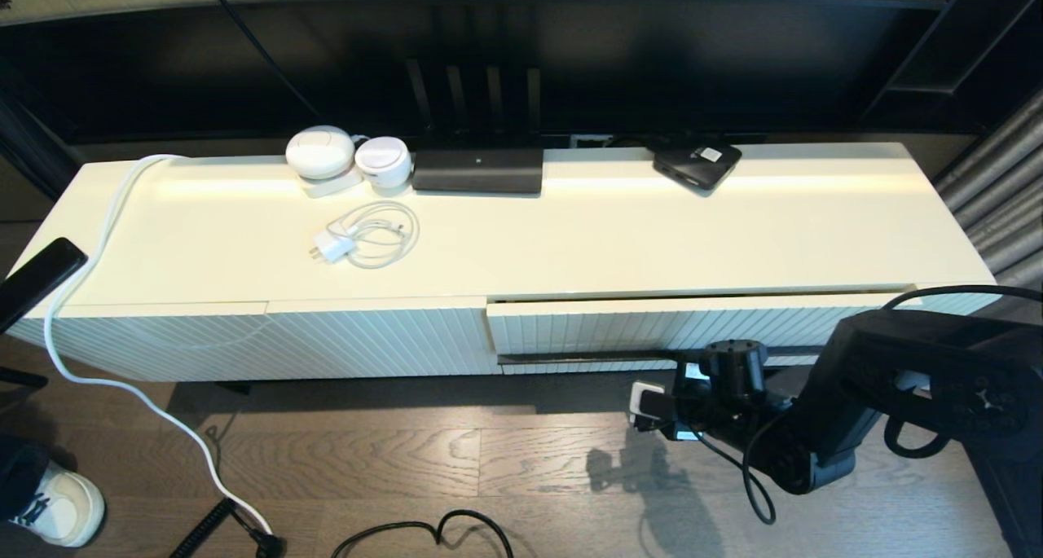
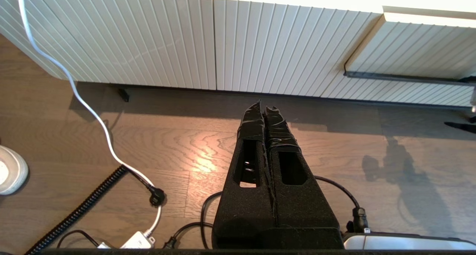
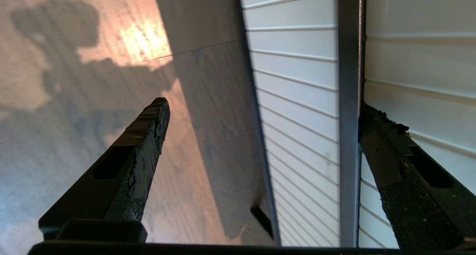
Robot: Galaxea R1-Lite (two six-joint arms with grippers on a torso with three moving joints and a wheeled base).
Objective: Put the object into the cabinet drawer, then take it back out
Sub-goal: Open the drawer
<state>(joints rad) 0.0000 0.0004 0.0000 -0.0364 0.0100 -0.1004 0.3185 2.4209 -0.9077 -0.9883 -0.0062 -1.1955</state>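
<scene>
The black folding umbrella is out of view in every frame. The cabinet drawer [image 1: 693, 323] is the right-hand ribbed cream front; it stands slightly proud of the cabinet, with a thin dark gap along its top. Its long black bar handle [image 1: 587, 356] runs along the lower edge. My right gripper [image 3: 262, 106] is open at that handle: one finger [image 3: 386, 150] lies against the ribbed front beyond the bar [image 3: 347, 117], the other finger [image 3: 145, 136] hangs over the floor. My left gripper [image 2: 264, 108] is shut on nothing, held high at the cabinet's left end.
On the cabinet top [image 1: 652, 232] lie a white charger with coiled cable [image 1: 363, 236], two white round devices [image 1: 322, 152], a black router [image 1: 477, 169] and a flat black box with a white label [image 1: 697, 164]. Cables [image 2: 93, 117] trail over the wood floor.
</scene>
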